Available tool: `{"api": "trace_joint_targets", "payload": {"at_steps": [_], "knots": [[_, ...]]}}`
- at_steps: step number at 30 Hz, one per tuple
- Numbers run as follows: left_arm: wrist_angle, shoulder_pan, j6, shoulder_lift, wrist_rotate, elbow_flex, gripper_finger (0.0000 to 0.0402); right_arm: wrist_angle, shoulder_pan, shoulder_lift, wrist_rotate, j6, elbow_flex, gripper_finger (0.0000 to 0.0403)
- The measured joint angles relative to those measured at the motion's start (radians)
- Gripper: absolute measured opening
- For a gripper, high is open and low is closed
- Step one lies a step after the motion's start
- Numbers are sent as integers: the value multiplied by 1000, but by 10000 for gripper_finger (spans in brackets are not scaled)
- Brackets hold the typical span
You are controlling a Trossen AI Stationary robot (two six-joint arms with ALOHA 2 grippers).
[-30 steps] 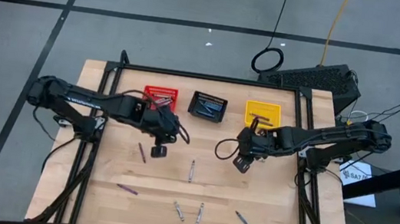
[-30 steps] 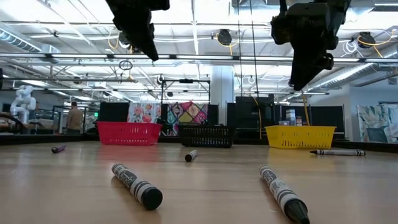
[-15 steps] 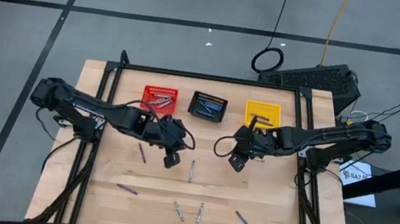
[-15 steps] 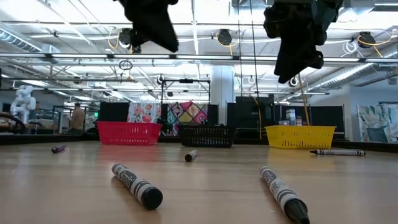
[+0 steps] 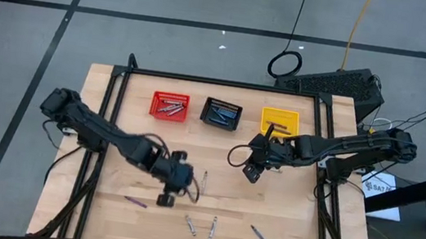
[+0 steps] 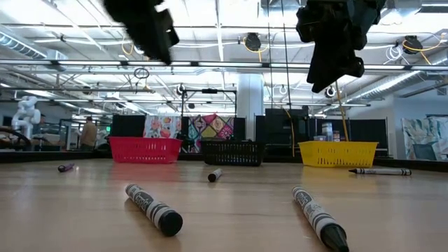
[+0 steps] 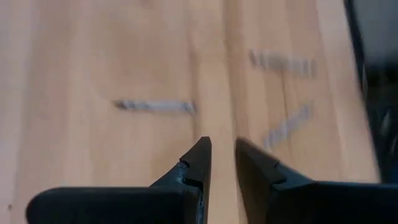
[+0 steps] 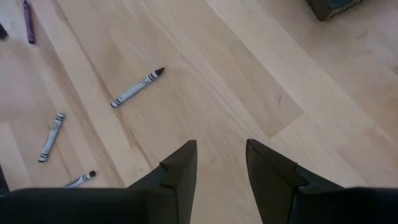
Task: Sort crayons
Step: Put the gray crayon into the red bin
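Several crayons lie flat on the wooden table: a grey one [image 5: 205,176], two grey ones [image 5: 191,226] [image 5: 212,229] near the front edge, a bluish one [image 5: 259,236] and a purple one [image 5: 134,202]. My left gripper [image 5: 165,200] hangs open above the table's near middle, between the purple crayon and the grey ones, with nothing between its fingers [image 7: 222,155]. My right gripper [image 5: 249,172] hangs open above the table's middle right, empty [image 8: 221,155]. The red basket [image 5: 170,106] holds crayons.
Red, black [image 5: 221,113] and yellow [image 5: 279,122] mesh baskets stand in a row at the table's far side. A dark crayon [image 6: 380,171] lies before the yellow basket. A black frame borders the table. People show far off in the room behind.
My left gripper has swung from in front of the red basket toward the table's near edge and has come lower, staying open and empty. My right gripper has tipped a little in place. No crayon has moved.
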Motion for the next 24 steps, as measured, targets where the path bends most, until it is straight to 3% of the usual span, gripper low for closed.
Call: {"api": "trace_joint_targets", "payload": {"at_steps": [8, 15, 24], "knots": [[28, -109, 224, 102, -4, 0, 66, 6, 0, 0, 0, 32, 0, 125], [110, -131, 391, 166, -37, 0, 66, 13, 0, 0, 0, 42, 0, 125], [208, -134, 481, 183, -30, 1, 66, 10, 0, 0, 27, 82, 0, 125]]}}
